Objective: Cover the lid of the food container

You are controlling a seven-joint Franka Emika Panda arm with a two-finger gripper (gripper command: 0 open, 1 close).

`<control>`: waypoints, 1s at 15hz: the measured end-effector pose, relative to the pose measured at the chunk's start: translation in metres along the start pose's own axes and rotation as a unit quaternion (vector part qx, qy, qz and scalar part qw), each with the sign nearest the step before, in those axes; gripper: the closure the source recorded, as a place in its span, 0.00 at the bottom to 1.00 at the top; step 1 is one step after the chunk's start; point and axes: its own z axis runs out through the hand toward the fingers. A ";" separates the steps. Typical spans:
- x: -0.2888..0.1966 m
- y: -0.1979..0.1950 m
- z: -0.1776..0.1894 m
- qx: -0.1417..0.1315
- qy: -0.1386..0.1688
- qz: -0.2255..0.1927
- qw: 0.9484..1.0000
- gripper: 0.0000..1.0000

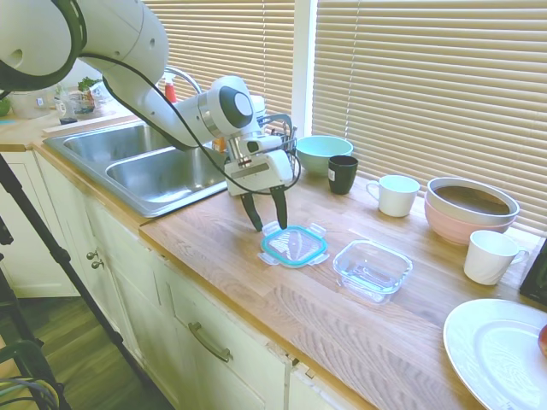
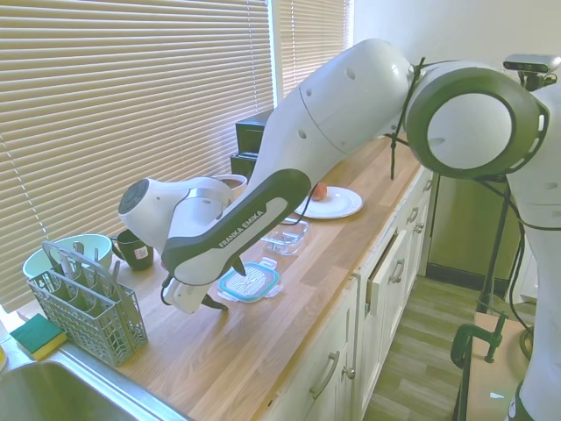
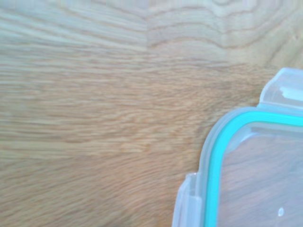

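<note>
1. While my jaws (image 1: 267,224) hang apart and empty just above the wooden worktop (image 1: 256,282), the lid (image 1: 294,244) lies flat right beside them, near the front edge.
2. My two dark fingers (image 1: 253,213) point down at a slant at the lid's sink-side edge; whether one tip touches its tab I cannot tell.
3. The lid, clear with a teal rim and clear snap tabs, sits just beside the container (image 1: 373,269), the two close but apart.
4. The container is a low clear glass dish, uncovered and upright on the worktop, on the lid's far side from the sink (image 1: 158,171).
5. My wrist view shows one corner of the lid (image 3: 246,170) with two tabs against bare wood grain.
6. Behind the lid stand a mint bowl (image 1: 323,153), a black cup (image 1: 342,173) and a white mug (image 1: 396,195); farther along are a pink bowl (image 1: 468,224), another white mug (image 1: 491,256) and a white plate (image 1: 500,350).
7. Seen from the other side, a grey cutlery basket (image 2: 85,309) stands by the sink, with a green and yellow sponge (image 2: 37,337) next to it.
</note>
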 end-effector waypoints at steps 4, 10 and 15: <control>0.004 -0.006 -0.001 -0.004 0.002 0.000 1.000 0.00; 0.014 -0.010 -0.001 -0.016 0.000 0.003 1.000 0.00; 0.019 -0.004 0.004 -0.026 -0.005 0.007 1.000 0.00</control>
